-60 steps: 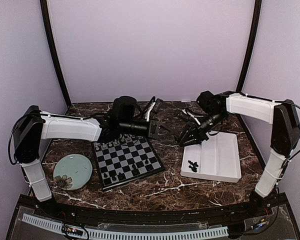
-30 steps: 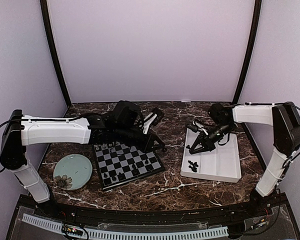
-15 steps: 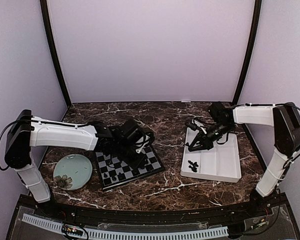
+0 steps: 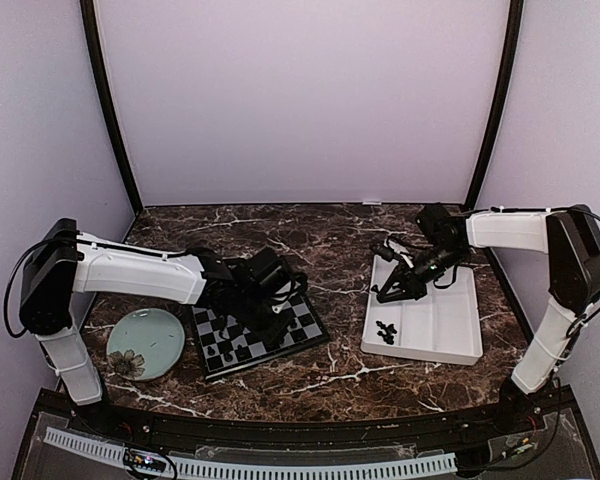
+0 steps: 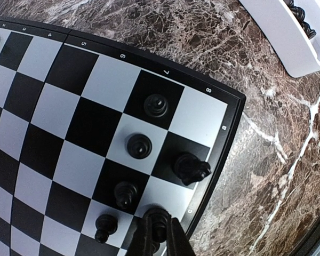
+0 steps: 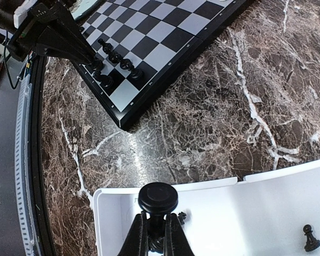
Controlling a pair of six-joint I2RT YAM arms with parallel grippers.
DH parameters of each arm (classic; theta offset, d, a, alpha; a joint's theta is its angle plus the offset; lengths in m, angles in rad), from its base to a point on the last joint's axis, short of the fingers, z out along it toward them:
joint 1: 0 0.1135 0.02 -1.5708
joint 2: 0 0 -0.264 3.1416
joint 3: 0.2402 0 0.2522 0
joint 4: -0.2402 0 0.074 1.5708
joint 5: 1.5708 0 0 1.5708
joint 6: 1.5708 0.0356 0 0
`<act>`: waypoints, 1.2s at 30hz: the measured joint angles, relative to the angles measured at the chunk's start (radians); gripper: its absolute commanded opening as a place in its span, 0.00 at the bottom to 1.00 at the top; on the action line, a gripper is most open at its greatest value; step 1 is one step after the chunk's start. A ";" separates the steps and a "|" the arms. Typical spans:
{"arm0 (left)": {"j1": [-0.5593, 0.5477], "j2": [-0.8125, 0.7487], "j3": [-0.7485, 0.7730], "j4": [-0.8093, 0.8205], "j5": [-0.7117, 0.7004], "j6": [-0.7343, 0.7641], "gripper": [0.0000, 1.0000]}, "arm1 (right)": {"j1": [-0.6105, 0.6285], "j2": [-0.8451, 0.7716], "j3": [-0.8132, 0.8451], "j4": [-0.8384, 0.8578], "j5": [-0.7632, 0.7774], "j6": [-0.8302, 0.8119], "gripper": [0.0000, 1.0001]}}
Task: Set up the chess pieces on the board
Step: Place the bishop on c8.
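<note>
Small black chess pieces [image 5: 139,145] stand upright near one corner of the checkered board [image 5: 40,109].

The bottom edge is cutting off the left gripper [image 5: 158,223], whose fingers [image 5: 143,240] are covering the lower part of a black chess piece [image 5: 156,213] at the board's [image 5: 85,85] corner. The right gripper [image 6: 157,220] is hiding the head end of a round-based piece [image 6: 158,198]. From above, the loose pieces [image 4: 385,332] in the tray [image 4: 420,351] are looking too small to identify.
</note>
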 measured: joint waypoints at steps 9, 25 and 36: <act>0.000 0.005 0.000 0.006 0.008 0.000 0.00 | 0.000 0.000 0.000 -0.001 0.000 0.000 0.00; 0.000 0.013 0.004 0.023 0.024 0.000 0.05 | 0.001 0.012 0.002 -0.002 0.000 0.000 0.00; 0.000 0.014 0.005 0.020 0.026 0.000 0.18 | 0.001 0.012 0.002 -0.002 0.000 0.000 0.00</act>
